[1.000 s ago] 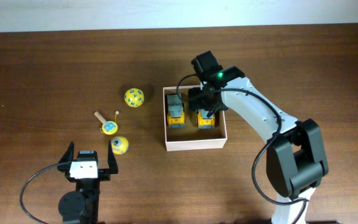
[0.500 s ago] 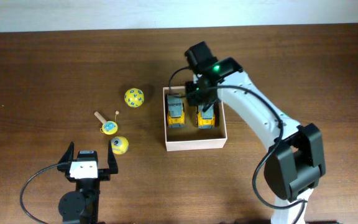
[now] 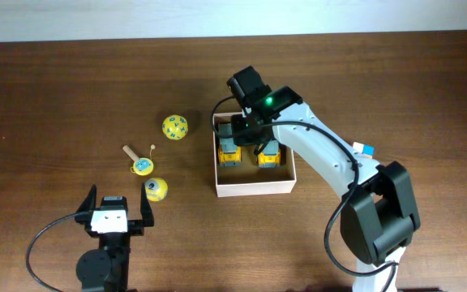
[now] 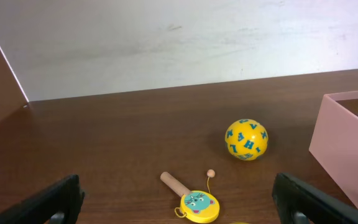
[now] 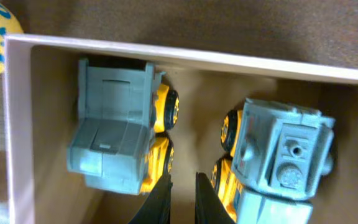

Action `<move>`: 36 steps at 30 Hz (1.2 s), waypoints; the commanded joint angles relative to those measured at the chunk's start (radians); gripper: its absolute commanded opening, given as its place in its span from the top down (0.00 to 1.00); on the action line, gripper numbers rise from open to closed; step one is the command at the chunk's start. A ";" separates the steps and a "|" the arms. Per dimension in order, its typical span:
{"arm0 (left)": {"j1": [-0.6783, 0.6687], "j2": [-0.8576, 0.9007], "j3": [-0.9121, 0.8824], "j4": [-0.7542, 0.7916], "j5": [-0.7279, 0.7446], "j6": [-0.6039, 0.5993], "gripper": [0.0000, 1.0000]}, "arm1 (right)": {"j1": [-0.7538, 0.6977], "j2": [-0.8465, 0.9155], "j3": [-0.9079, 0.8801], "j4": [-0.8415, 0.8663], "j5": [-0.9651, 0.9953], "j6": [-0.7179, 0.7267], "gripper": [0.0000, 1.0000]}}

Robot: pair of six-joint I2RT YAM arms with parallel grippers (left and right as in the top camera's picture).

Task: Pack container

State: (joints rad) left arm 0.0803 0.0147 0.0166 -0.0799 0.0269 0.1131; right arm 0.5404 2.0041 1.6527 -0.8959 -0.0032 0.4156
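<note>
The container (image 3: 254, 188) sits at the centre of the desk (image 3: 71, 81) with two trucks (image 3: 230, 150) inside. Our right hand (image 5: 182, 202) hangs over it, pinched shut and empty. The yellow ball (image 3: 174, 126), drum rattle (image 3: 142, 166) and small ball (image 3: 156, 190) lie at the container's 9 o'clock. We judge the left hand (image 3: 117, 204), spread wide, to be the nearer one.

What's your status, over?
Left gripper open, empty. Right gripper shut, empty, over container between two trucks. Three yellow toys outside it. Nothing blocking.

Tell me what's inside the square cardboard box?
The pinkish-walled cardboard box holds a left yellow-and-grey toy truck and a right yellow-and-grey toy truck, side by side. Overhead, the right arm covers their far ends.
</note>
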 commanded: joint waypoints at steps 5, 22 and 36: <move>-0.004 -0.003 -0.008 0.000 0.010 0.016 0.01 | -0.004 0.002 -0.077 0.062 0.019 0.003 0.90; -0.004 -0.003 -0.008 0.000 0.010 0.016 0.01 | -0.005 0.049 -0.143 0.167 0.043 -0.051 0.89; -0.004 -0.003 -0.008 0.000 0.010 0.016 0.01 | -0.008 0.050 -0.143 0.179 0.118 -0.124 0.89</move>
State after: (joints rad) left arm 0.0803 0.0147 0.0166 -0.0799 0.0269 0.1131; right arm 0.5392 2.0396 1.5181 -0.7181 0.0685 0.3107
